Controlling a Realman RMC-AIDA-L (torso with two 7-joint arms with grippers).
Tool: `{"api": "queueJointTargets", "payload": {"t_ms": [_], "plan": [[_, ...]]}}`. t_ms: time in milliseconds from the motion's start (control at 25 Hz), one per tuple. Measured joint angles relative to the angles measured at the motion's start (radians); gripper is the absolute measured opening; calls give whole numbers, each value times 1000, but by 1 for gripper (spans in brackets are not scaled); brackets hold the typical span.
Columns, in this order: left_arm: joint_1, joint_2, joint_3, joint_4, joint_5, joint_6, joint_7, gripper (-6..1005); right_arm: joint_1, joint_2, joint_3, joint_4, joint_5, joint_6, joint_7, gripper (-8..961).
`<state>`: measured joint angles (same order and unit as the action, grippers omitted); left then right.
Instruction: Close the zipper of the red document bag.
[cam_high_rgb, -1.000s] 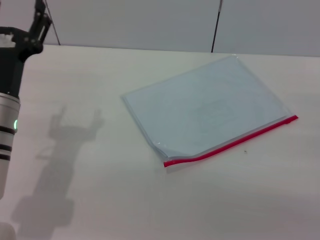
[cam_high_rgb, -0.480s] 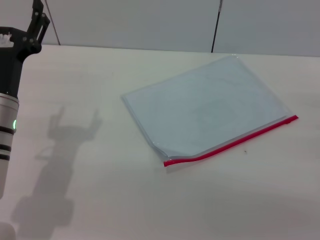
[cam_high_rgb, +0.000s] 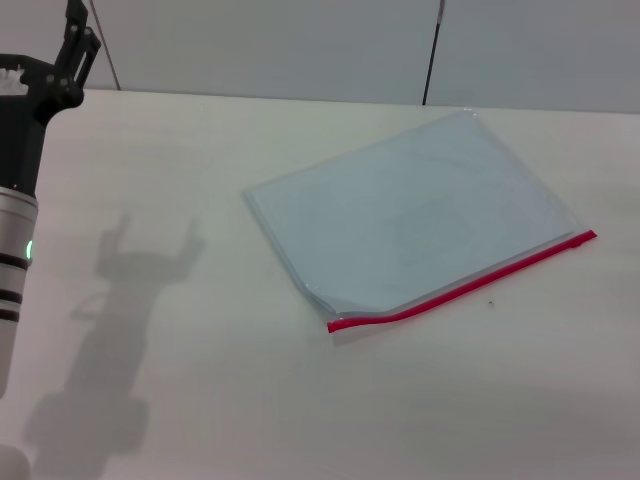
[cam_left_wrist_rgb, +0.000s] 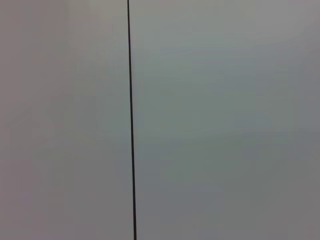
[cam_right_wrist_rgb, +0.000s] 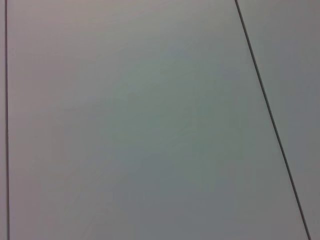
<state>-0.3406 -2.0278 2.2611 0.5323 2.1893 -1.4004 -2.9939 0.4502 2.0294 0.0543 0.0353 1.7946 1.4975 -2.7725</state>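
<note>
The red document bag (cam_high_rgb: 415, 215) lies flat on the white table, right of centre: a translucent pale blue-grey pouch. Its zipper (cam_high_rgb: 470, 282) is a thin red strip along the near long edge, running from the near left corner to the far right corner. No slider can be made out. My left gripper (cam_high_rgb: 78, 45) is raised at the far left, well away from the bag. Its shadow on the table shows two fingers spread apart, so it is open and holds nothing. My right gripper is out of view. Both wrist views show only a grey wall.
The white table (cam_high_rgb: 200, 400) spreads around the bag. The left arm's shadow (cam_high_rgb: 130, 270) falls on the table's left part. A grey wall with thin dark seams (cam_left_wrist_rgb: 131, 120) stands behind the table.
My left gripper has not moved. The bag has not moved.
</note>
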Motion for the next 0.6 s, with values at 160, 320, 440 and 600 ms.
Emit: {"api": "queueJointTargets", "payload": {"t_ms": [160, 320, 440, 600], "plan": [[0, 0, 0, 0, 2, 0, 0, 894, 0, 0, 0, 0, 0, -3, 0, 812], [-2, 0, 0, -1, 2, 0, 1, 894, 1, 0, 0, 0, 0, -4, 1, 808], [-4, 0, 0, -1, 2, 0, 1, 893, 1, 0, 1, 0, 0, -4, 1, 807], [-7, 0, 0, -3, 2, 0, 1, 893, 1, 0, 1, 0, 0, -4, 1, 808]]}}
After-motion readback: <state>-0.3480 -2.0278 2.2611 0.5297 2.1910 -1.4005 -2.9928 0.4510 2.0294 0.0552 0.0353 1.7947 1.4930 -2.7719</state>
